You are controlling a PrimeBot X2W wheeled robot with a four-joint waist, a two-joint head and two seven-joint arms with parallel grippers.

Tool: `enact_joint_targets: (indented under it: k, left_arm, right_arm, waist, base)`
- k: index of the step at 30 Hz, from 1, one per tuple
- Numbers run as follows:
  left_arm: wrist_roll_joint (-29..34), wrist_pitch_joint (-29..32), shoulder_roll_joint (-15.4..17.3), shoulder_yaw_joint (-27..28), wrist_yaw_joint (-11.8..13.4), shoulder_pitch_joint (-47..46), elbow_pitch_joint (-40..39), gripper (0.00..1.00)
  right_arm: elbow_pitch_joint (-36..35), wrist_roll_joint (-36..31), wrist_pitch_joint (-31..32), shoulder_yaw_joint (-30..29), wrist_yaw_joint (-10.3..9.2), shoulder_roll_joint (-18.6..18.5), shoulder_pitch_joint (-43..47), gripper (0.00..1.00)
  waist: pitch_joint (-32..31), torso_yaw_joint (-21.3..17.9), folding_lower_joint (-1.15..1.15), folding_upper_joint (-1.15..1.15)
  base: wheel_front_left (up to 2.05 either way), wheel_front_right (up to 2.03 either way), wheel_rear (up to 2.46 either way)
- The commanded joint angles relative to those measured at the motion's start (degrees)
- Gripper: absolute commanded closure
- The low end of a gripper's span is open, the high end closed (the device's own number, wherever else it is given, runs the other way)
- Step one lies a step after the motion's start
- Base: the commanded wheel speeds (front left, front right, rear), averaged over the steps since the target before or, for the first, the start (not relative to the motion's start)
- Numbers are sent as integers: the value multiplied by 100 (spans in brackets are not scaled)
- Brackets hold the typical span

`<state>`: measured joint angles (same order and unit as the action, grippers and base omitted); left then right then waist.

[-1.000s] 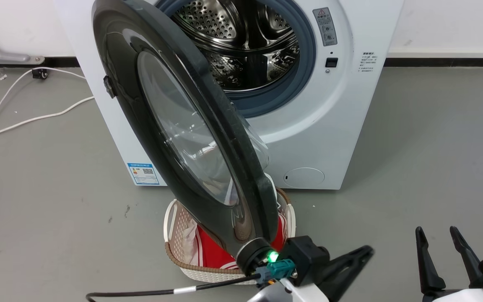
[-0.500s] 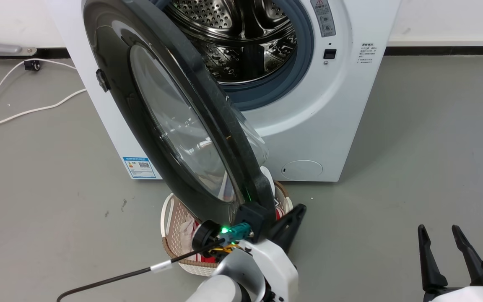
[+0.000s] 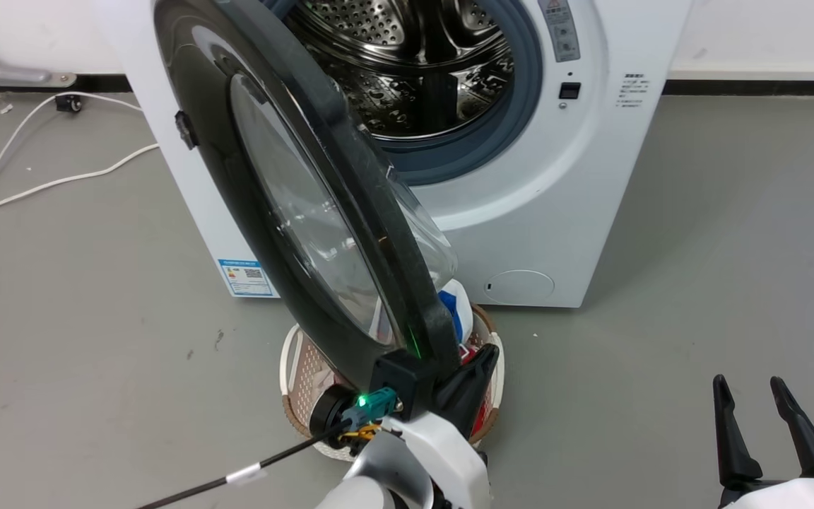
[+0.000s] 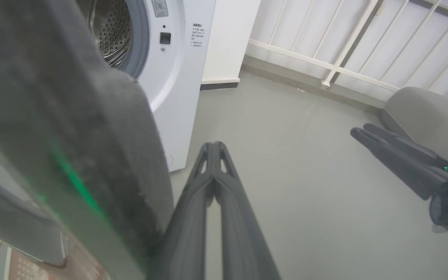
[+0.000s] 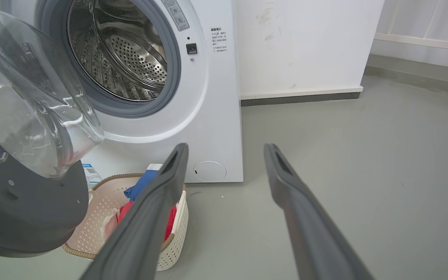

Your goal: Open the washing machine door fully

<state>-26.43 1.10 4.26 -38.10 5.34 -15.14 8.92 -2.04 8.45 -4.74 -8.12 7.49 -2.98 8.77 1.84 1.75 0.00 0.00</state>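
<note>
In front of the white washing machine [image 3: 555, 212], the washing machine door [image 3: 294, 212] is standing swung out from the opening, hinged on the machine's left side and turned almost edge-on to our head camera, so we are looking past its black rim into the steel drum [image 3: 414, 71]. Its clear glass bowl [image 5: 25, 101] is bulging toward the machine, and its lower edge is hanging over a white laundry basket [image 3: 294, 382] on the grey floor [image 3: 697, 247], where a red garment [image 5: 171, 217] and a blue cloth [image 5: 138, 186] are lying. We are holding our left gripper [image 4: 213, 147] with its two dark fingers pressed together and nothing between them; it is sitting just beside the lower edge of the door's rim, on the drum side, though we cannot tell whether it is touching. Our right gripper [image 3: 748, 385] is waiting well apart at the lower right, fingers spread wide and gripping nothing, pointing toward the machine. A white cable [image 3: 25, 184] is trailing across the floor to the machine's left.
</note>
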Motion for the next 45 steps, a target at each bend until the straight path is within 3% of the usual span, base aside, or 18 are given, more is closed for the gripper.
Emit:
enact_joint_targets:
  k: [1,9,16,27,36,45]
  left_arm:
    - [26,-19,166,139,123,65,43,100]
    - [168,8,430,208,419,297,-449,100]
    - [203,-3,444,157,568,523,-821,100]
    - [186,-41,597,263,785,746,-1112,100]
    - [-18,-358,866,904,1042,889,-1180,100]
    - [-329,-662,1355,1727,966,629,-847,100]
  right_arm:
    - [-20,5,1,-7,1,16,1,0]
    - [-47,12,48,-18,1,15,-32,0]
    - [-55,-30,90,-22,1,14,-41,0]
    - [-85,16,115,-101,1,13,12,0]
    - [-124,-5,152,-62,1,12,-29,0]
    - [-240,-95,251,-54,1,12,-110,0]
  waist:
    - [0,35,0,0]
    - [19,336,0,0]
    - [10,732,0,0]
    - [2,1592,0,0]
    - [1,2151,0,0]
    - [85,2254,0,0]
  base:
    - [0,0,0]
    - [0,0,0]
    - [0,0,0]
    - [0,0,0]
    - [0,0,0]
    - [0,0,0]
